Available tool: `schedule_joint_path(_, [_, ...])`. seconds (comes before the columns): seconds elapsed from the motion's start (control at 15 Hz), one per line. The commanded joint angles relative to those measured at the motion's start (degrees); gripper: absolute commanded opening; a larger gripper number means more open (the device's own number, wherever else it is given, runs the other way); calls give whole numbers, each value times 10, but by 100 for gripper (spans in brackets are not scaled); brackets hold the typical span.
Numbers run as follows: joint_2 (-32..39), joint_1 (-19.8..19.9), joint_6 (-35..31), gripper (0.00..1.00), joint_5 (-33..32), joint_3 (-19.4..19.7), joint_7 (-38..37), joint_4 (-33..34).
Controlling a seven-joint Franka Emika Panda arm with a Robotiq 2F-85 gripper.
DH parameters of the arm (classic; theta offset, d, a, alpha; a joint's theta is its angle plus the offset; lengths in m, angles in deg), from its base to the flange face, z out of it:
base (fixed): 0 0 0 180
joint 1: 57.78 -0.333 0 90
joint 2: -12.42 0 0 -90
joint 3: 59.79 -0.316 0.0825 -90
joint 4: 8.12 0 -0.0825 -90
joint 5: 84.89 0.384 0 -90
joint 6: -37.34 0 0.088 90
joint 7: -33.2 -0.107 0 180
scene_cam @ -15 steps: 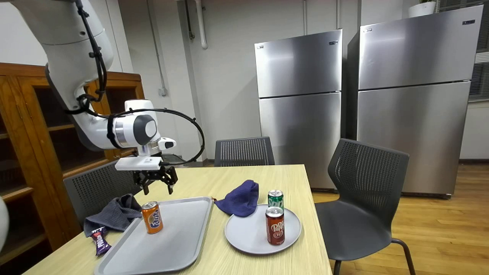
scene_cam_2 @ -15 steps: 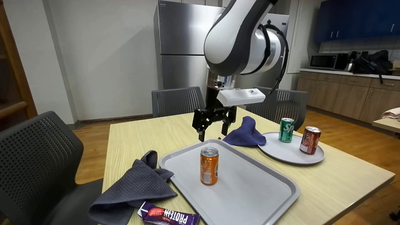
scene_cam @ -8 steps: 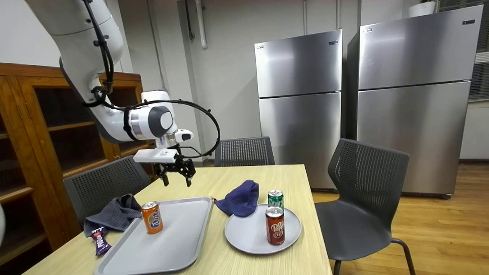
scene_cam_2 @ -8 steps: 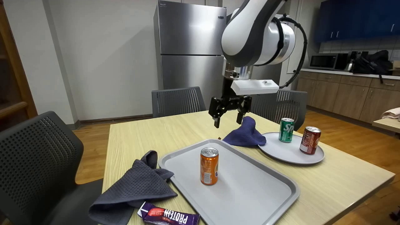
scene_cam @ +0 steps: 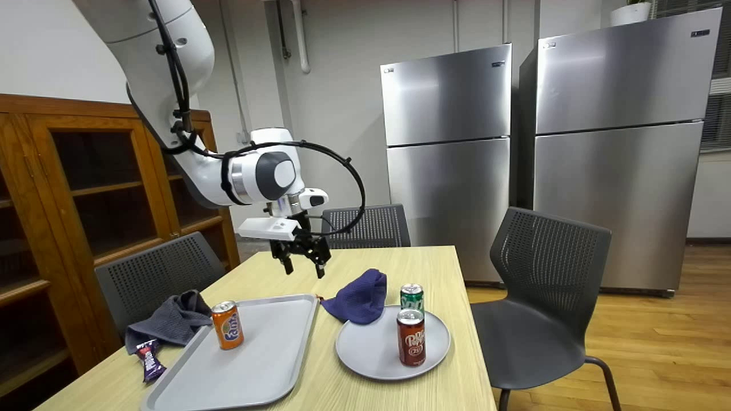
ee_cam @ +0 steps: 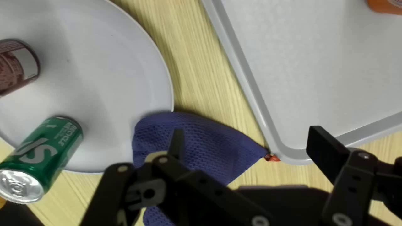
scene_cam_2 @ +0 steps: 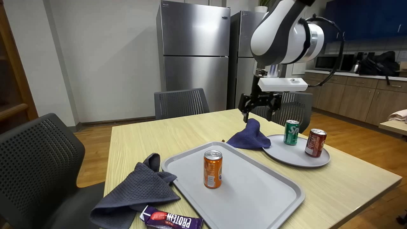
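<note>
Two upright aluminium cans, a dark red can point(scene_cam: 412, 341) and a green can point(scene_cam_2: 291, 133), stood on the round grey plate point(scene_cam: 365, 349) at the right; an upright orange aluminium can point(scene_cam_2: 213, 169) stood on the rectangular grey tray point(scene_cam_2: 254, 190) to its left. Between plate and tray, toward the far side, lay the crumpled navy-blue woven cloth point(scene_cam: 360, 298), one edge lapping over the plate's left rim. A small orange-red thing point(ee_cam: 271, 158), too hidden to name, peeked out at its tip. I had the black two-finger gripper point(scene_cam_2: 258, 118) hanging over the pale wooden table point(scene_cam_2: 152, 136) near that cloth, fingers spread wide, nothing between them, touching nothing. I judged any grasp as yet undone: cloth and cans rested on their supports.
</note>
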Motion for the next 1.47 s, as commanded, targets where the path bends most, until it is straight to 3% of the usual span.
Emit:
schedule_joint_path(0.0, [-15, 30, 29, 100, 6, 7, -8, -1])
schedule_joint_path(0.67, [17, 95, 61, 100, 11, 53, -11, 51])
schedule_joint_path(1.07, [56, 107, 67, 100, 3, 68, -20, 93])
schedule_joint_path(1.13, [40, 109, 47, 100, 3, 64, -4, 67])
schedule_joint_path(1.4, [55, 109, 47, 100, 3, 67, -7, 79])
